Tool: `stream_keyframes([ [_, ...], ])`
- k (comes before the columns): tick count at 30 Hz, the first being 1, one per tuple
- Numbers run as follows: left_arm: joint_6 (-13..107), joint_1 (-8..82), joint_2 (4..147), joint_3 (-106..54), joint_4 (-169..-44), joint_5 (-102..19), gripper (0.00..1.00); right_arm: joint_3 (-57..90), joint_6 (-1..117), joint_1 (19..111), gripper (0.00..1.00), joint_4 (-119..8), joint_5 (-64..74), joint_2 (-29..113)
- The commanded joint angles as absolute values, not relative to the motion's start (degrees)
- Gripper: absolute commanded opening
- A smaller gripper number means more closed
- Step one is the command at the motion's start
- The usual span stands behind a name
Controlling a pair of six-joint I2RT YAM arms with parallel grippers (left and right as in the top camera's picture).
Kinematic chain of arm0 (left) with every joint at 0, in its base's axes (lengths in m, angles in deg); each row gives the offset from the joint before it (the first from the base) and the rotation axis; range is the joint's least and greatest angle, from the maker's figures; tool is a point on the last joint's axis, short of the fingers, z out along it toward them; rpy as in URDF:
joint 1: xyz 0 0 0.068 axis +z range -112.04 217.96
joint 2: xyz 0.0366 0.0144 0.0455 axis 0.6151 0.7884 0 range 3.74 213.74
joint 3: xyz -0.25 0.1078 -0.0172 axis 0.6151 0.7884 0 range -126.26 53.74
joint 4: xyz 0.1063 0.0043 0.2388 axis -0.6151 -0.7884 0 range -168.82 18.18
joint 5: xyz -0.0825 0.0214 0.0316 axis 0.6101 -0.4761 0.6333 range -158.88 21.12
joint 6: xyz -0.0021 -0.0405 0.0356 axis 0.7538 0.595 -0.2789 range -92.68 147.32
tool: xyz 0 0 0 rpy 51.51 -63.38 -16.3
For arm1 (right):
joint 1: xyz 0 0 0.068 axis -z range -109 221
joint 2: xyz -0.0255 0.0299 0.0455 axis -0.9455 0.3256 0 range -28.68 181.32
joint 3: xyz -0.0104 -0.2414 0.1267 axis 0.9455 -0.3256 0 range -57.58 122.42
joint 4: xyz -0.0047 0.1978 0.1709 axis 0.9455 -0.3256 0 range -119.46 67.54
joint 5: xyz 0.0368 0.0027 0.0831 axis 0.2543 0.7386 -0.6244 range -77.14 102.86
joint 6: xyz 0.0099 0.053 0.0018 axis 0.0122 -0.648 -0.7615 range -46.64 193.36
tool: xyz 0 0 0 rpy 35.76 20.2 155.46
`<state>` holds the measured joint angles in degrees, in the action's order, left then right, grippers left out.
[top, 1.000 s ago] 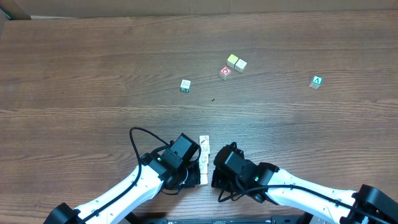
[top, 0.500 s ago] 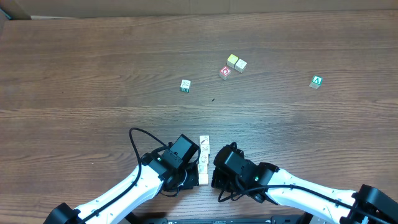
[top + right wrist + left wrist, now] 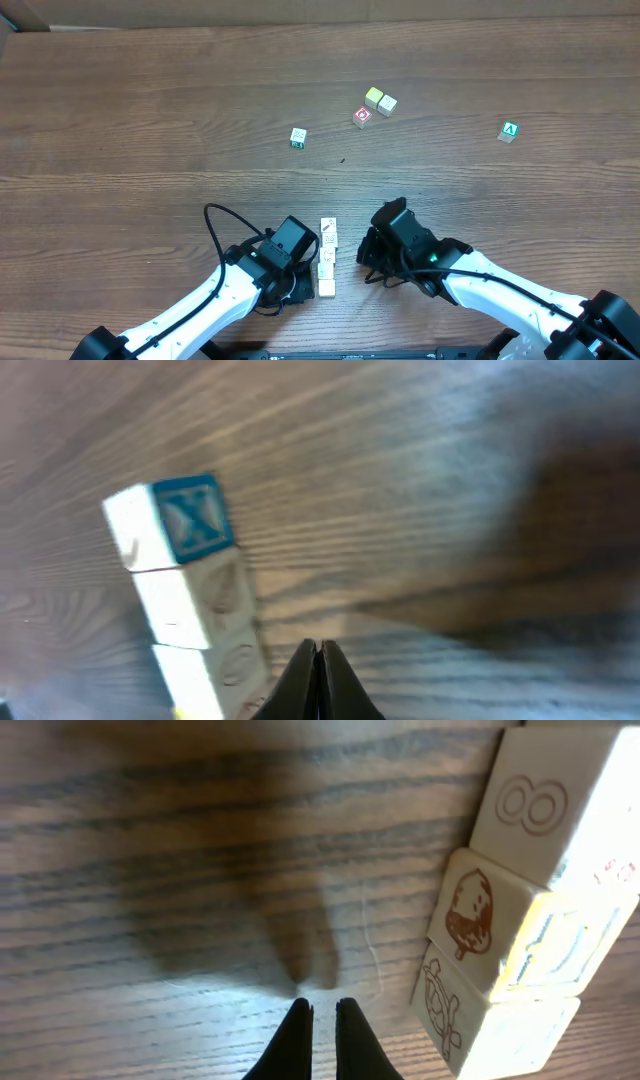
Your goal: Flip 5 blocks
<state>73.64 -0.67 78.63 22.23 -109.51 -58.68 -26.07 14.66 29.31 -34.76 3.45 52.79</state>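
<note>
1. Jaws of the left gripper (image 3: 322,1006) nearly closed, holding nothing, at 9 o'clock of the blocks (image 3: 326,258).
2. Pale cubes, these blocks touch in a line near the table's (image 3: 150,120) 6 o'clock edge.
3. Jaws of the right gripper (image 3: 318,648) pinched together, empty, at 3 o'clock of that line.

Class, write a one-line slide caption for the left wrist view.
Left gripper, shut and empty, over the wooden table beside a row of three cream picture blocks.
</note>
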Motion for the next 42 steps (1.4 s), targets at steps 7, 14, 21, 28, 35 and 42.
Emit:
stream_keyframes([
  [7, 72.07, -0.28, 77.93, 22.45, -109.53, -59.38, 0.04, -25.66, 18.79, 29.44, 0.04, -28.55, 2.77, 56.99],
  [14, 72.07, -0.28, 77.93, 22.45, -109.51, -58.77, 0.04, -25.66, 19.51, 29.44, 0.04, -25.05, 2.29, 60.77],
  [21, 72.07, -0.28, 77.93, 22.45, -109.51, -58.79, 0.04, -25.66, 21.13, 29.44, 0.04, -24.16, 2.03, 61.1],
  [28, 72.07, -0.28, 77.93, 22.45, -109.51, -58.75, 0.04, -25.66, 23.67, 28.83, 0.04, -22.65, 0.58, 61.1],
  [35, 72.07, -0.3, 77.93, 22.45, -109.51, -58.75, 0.04, -25.66, 24.15, 27.6, 0.04, -21.62, 0.56, 61.1],
  [42, 72.07, -0.28, 77.93, 22.45, -108.83, -62.35, 0.05, -25.66, 24.41, 27.6, 0.04, -21.62, 0.15, 61.1],
])
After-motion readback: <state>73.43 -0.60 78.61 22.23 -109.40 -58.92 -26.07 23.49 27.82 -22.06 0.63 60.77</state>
